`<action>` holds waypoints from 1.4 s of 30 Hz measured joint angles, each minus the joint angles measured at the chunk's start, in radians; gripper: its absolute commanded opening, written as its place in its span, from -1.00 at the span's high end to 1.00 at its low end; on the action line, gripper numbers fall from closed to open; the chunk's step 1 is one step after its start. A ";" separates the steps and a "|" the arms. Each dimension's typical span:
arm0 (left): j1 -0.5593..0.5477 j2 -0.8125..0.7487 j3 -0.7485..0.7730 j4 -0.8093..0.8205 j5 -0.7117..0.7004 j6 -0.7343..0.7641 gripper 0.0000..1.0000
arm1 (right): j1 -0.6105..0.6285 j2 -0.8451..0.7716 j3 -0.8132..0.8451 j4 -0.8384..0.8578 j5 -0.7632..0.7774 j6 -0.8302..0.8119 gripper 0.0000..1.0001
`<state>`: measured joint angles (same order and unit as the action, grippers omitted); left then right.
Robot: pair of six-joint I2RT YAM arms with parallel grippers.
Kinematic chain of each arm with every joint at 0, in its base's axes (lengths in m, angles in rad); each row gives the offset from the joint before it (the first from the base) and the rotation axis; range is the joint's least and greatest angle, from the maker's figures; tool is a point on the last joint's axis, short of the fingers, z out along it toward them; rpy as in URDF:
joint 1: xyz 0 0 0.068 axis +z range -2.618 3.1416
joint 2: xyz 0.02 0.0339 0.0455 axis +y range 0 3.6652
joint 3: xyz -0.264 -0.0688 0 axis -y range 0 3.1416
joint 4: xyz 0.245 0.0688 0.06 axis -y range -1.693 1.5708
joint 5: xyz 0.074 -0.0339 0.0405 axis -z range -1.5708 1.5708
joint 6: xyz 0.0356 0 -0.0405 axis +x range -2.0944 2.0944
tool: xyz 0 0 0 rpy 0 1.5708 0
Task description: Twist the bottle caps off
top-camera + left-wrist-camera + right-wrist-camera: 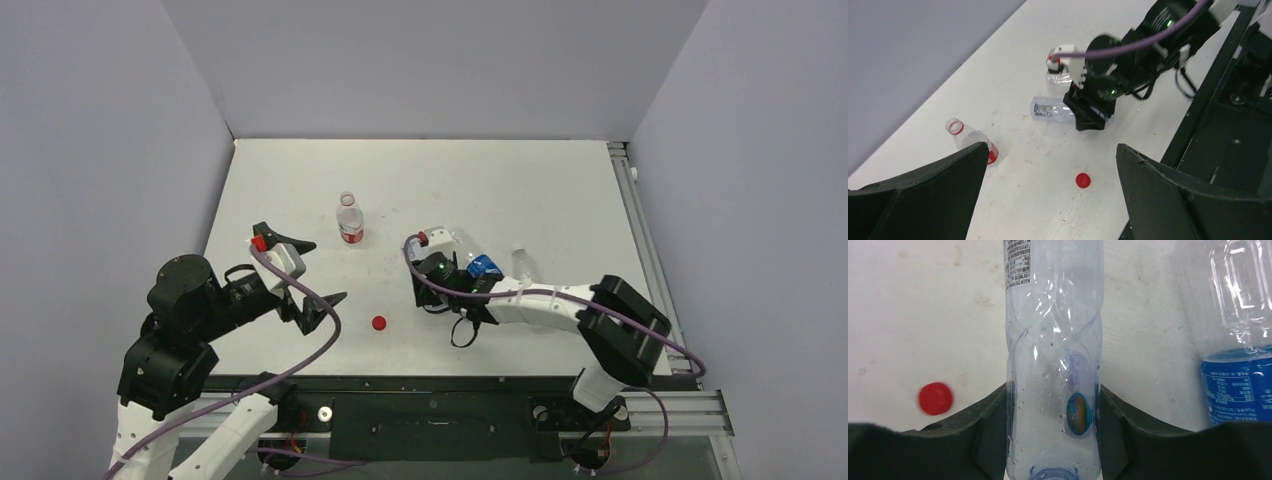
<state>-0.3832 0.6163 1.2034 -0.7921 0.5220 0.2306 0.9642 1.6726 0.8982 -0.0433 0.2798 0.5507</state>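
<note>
The right gripper [1053,402] is clamped on a clear bottle [1053,325] being lifted off the tabletop [908,300], its fingers [993,420] pressed against both sides; the left gripper [1050,150] is held wide apart above the tabletop; a red cap [379,322] is seen lying loose on the tabletop between the two arms; a red-labelled bottle [349,218] is stood upright and uncapped farther back; a blue-labelled bottle [1238,385] is laid just beside the clamped one.

Red cap [935,398] blurred; clear bottle [1053,365] cut off.
</note>
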 measured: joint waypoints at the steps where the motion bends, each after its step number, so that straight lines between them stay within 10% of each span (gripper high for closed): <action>1: 0.000 -0.006 -0.011 -0.002 0.001 0.035 -0.93 | 0.002 -0.040 0.001 -0.019 -0.021 -0.004 0.26; 11: 0.000 -0.152 -0.153 0.033 0.059 0.580 -0.93 | 0.007 -0.428 0.280 -0.239 -0.391 -0.058 0.24; 24: 0.031 -0.381 -0.417 0.199 0.229 1.329 -0.93 | 0.154 -0.235 0.752 -0.595 -0.587 -0.071 0.24; 42: 0.045 -0.382 -0.496 0.374 0.241 1.505 -0.98 | 0.241 -0.063 0.962 -0.777 -0.602 -0.067 0.33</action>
<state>-0.3382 0.2344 0.7074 -0.4179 0.7635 1.7359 1.2053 1.6100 1.8599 -0.8204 -0.3218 0.4835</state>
